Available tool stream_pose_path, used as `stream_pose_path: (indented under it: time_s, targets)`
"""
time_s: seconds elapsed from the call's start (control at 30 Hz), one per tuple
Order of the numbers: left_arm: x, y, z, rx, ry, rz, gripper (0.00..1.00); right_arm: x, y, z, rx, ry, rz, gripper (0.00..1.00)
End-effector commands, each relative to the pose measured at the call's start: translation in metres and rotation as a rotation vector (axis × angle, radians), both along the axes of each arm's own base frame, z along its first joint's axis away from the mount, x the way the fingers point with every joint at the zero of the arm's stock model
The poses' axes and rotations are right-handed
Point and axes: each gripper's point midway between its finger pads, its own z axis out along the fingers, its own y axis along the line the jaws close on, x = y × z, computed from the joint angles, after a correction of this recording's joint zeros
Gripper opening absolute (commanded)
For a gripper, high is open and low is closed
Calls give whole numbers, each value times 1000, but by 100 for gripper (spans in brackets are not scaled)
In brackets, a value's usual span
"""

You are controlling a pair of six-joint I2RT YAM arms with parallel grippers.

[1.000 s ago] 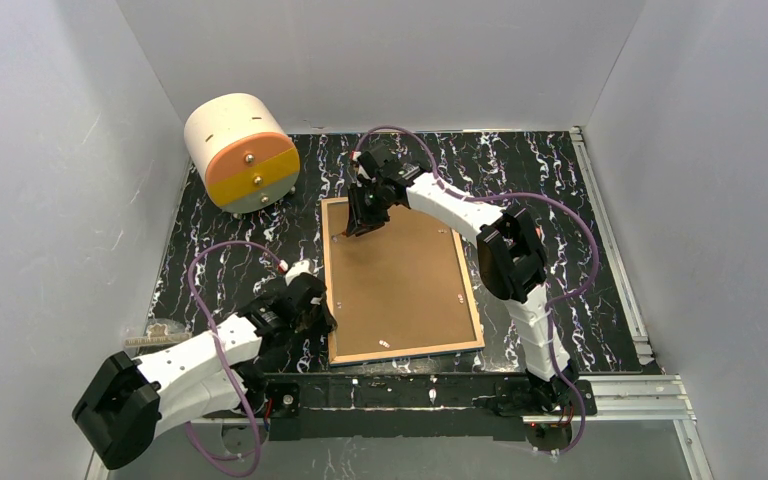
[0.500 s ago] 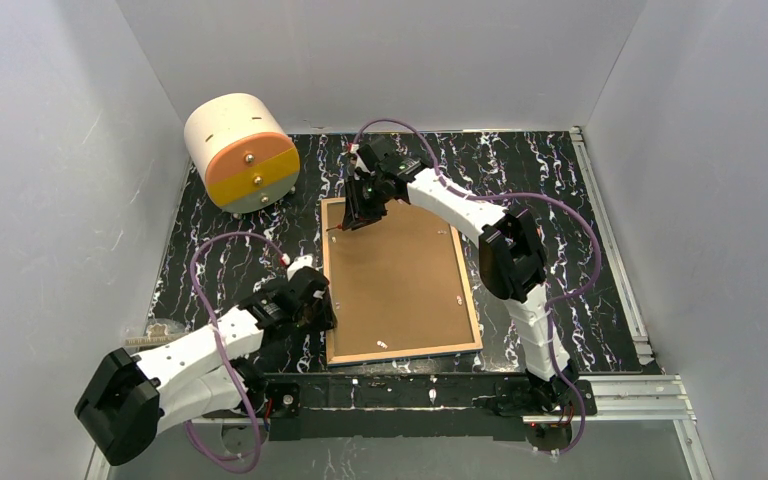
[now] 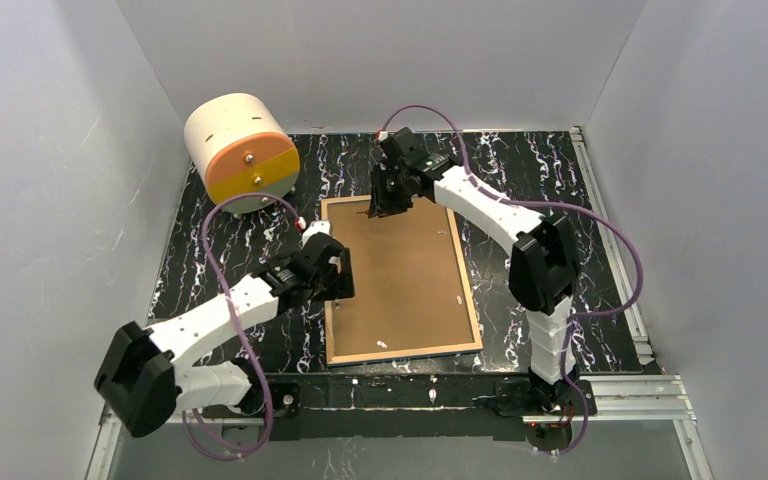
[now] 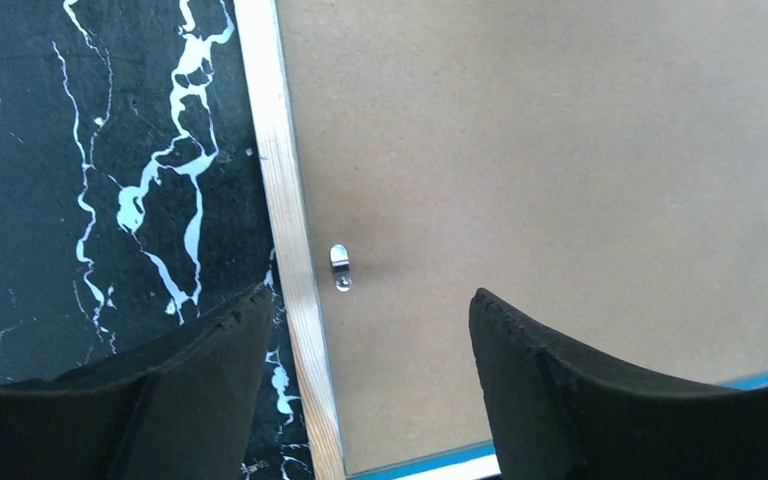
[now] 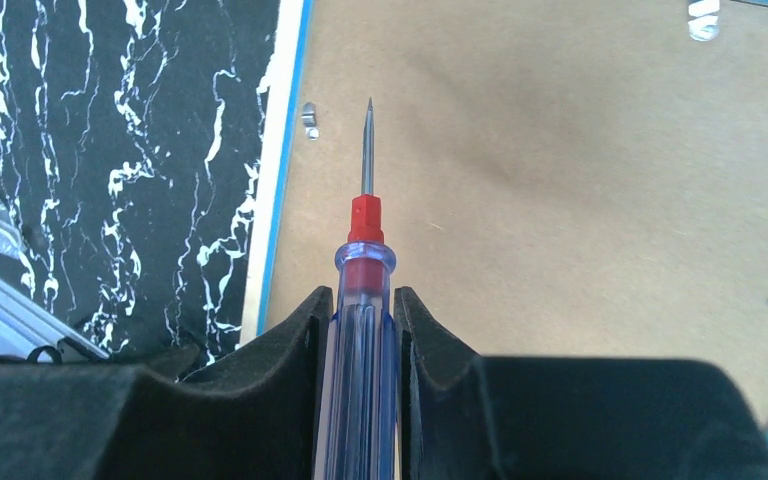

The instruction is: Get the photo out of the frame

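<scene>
The left gripper [image 4: 365,310] has swung over the nine-o'clock clip [image 4: 339,268] of the frame [image 4: 285,200], opening empty, presumably to free it, while the right gripper [image 5: 364,300] still pinches a screwdriver [image 5: 364,225].

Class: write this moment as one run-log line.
frame: face down, backing board up | left hand: open above clip | right hand: grips screwdriver | photo: hidden

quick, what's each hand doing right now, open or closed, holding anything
left hand: open, holding nothing, above the frame edge
right hand: closed on a screwdriver
</scene>
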Motion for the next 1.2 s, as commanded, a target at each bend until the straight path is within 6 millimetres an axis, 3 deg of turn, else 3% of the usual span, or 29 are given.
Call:
stream_pose_path:
  time_s: [0.0,0.27,0.4,0.6,0.9,1.03,1.17]
  targets:
    - [16,12,-6,105,25,9,71,8,-33,25,-31,-80,-105,1]
    - [49,34,-13,86,83,62,75,11,-85,25,-32,-83,-278,1]
    - [61,34,-19,94,104,53,75,15,-107,23,38,-40,-371,1]
    - [69,28,-36,80,147,52,74,19,-116,24,210,73,-381,1]
    - [67,32,-61,107,194,49,68,39,-118,13,155,94,-336,1]
    - [62,39,-70,139,210,45,58,50,-122,2,91,101,-354,1]
    - [59,39,-77,146,232,29,43,57,-119,-1,76,100,-332,1]
